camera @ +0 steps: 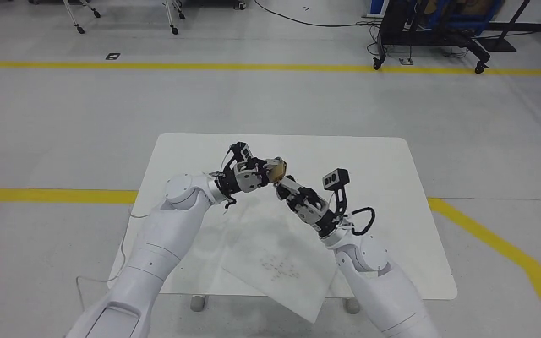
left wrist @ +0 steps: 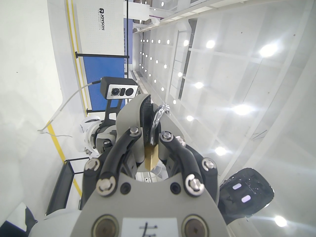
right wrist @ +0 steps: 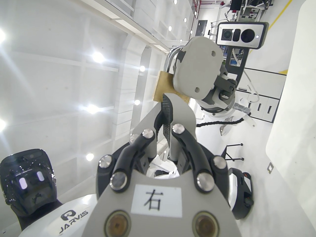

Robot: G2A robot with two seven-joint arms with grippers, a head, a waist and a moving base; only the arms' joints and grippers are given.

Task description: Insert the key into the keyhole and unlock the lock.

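Observation:
A brass padlock (camera: 277, 169) with a silver shackle (left wrist: 160, 113) is held in the air over the middle of the white table (camera: 372, 160). My left gripper (camera: 269, 171) is shut on its body (left wrist: 151, 159). From the other side, my right gripper (camera: 284, 184) meets it, fingers pressed together. In the right wrist view the right gripper (right wrist: 166, 101) touches the lower edge of the padlock (right wrist: 161, 85), beside the left gripper's finger (right wrist: 195, 70). The key is hidden between the right gripper's pads, and the keyhole is hidden too.
A white sheet (camera: 270, 262) lies on the table under the arms and hangs over the front edge. Yellow floor lines run behind and beside the table. Trolleys and a dark frame stand far back on the floor.

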